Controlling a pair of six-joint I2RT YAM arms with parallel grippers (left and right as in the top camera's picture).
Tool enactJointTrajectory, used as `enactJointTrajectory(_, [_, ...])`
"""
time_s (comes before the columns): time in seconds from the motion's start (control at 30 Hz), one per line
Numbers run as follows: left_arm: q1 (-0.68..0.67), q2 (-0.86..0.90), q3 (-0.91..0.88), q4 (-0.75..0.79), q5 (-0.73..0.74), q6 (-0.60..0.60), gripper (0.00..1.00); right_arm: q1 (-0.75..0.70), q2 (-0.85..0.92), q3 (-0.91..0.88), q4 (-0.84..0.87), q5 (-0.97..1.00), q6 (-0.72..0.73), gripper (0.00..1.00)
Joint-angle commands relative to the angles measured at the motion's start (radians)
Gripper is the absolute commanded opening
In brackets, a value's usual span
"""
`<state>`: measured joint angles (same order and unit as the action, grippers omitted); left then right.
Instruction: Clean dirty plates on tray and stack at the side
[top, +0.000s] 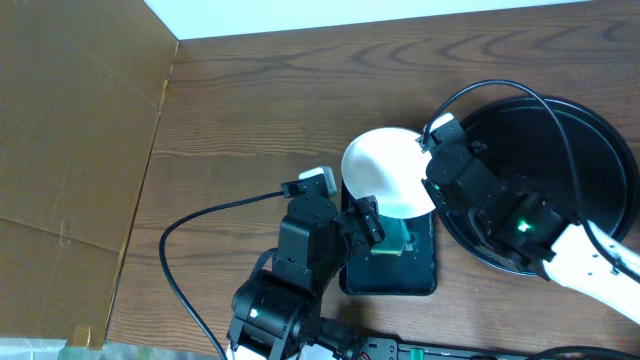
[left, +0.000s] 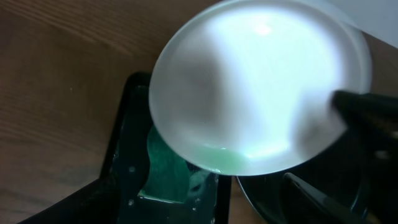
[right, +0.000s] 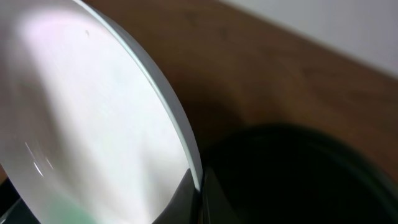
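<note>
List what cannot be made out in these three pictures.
1. Overhead: the right arm covers part of the large round black tray; anything beneath is hidden.
2. Left wrist: the round white plate is blurred and covers part of the teal sponge; the green tint at its lower rim could be dirt or reflection.
3. Right wrist: the bottom edge cuts off the right gripper, shut on the plate's rim.

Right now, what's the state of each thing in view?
plate: gripped by its rim, tilted, greenish smear near lower edge
right tool: shut on plate
left tool: open, holding nothing
sponge: lying in small black tray
</note>
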<state>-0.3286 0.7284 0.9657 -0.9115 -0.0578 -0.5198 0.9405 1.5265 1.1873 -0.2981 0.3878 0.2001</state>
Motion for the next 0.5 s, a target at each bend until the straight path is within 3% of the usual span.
enactJointTrajectory(0.0, [0.005, 0.001, 0.020, -0.001, -0.002, 0.003, 0.82, 0.029, -0.058, 0.011, 0.020, 0.138, -0.063, 0.01])
enactJointTrajectory(0.47, [0.005, 0.001, 0.020, -0.001, -0.002, 0.003, 0.82, 0.142, -0.096, 0.011, 0.081, 0.359, -0.205, 0.01])
